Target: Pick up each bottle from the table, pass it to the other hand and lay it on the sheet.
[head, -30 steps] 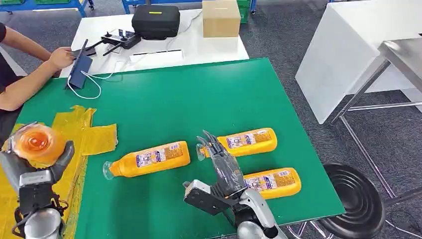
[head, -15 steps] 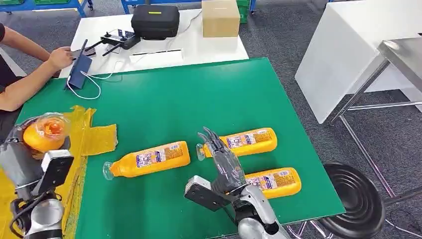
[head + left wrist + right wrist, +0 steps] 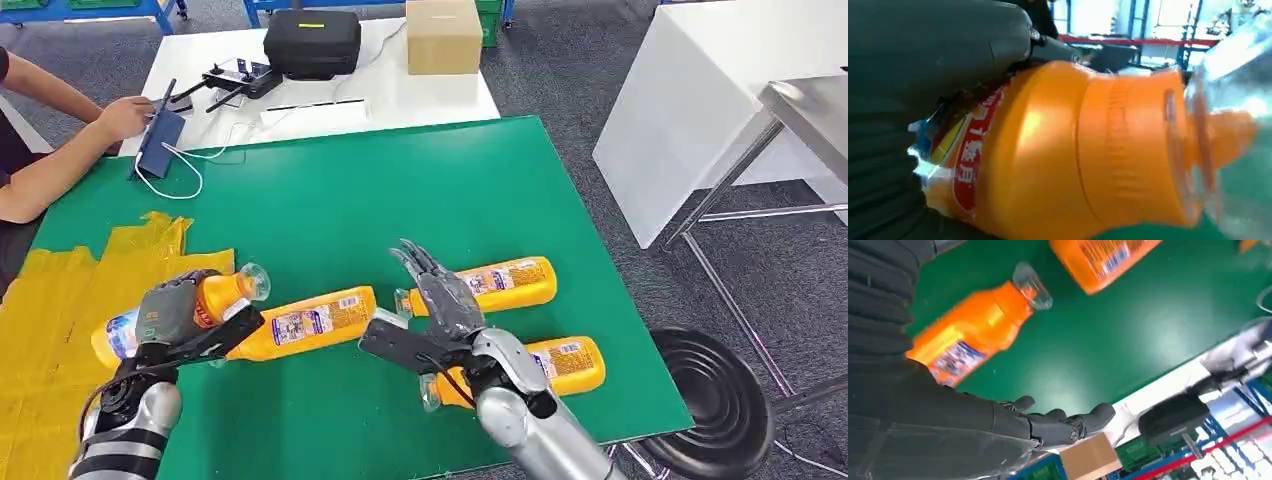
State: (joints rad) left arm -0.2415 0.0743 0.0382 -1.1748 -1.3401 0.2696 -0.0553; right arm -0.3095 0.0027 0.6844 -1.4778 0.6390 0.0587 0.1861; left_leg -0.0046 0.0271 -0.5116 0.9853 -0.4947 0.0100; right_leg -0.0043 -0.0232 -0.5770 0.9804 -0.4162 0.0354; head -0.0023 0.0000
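We hold one bottle (image 3: 185, 305) in the left hand (image 3: 170, 312), fingers wrapped round its body, lying roughly level with the clear cap (image 3: 254, 281) pointing toward desk centre; base end sits above the yellow sheet (image 3: 60, 300), cap end out over the green desk (image 3: 330, 200); left wrist view confirms a firm wrap on the label zone.

Right hand (image 3: 438, 292) is empty, fingers spread, hovering over the cap end of the far bottle (image 3: 495, 284); it holds nothing.

Three bottles left on the desk: middle bottle (image 3: 315, 320) just beside the left hand, the far one under the right hand, near bottle (image 3: 550, 365) partly hidden behind the right forearm.

We judge the step as lay-down on the sheet; not done yet.

Risks:
- held bottle's cap end overhangs the sheet edge; let go here and it likely lands half on green, or rolls off the sheet; round body, smooth surface
- left hand sits close to the middle bottle; a low move could knock it and set it rolling
- sheet is wrinkled; bottle may settle skewed
- person (image 3: 40, 150) at the far corner with a tablet (image 3: 160, 140); well apart, low concern
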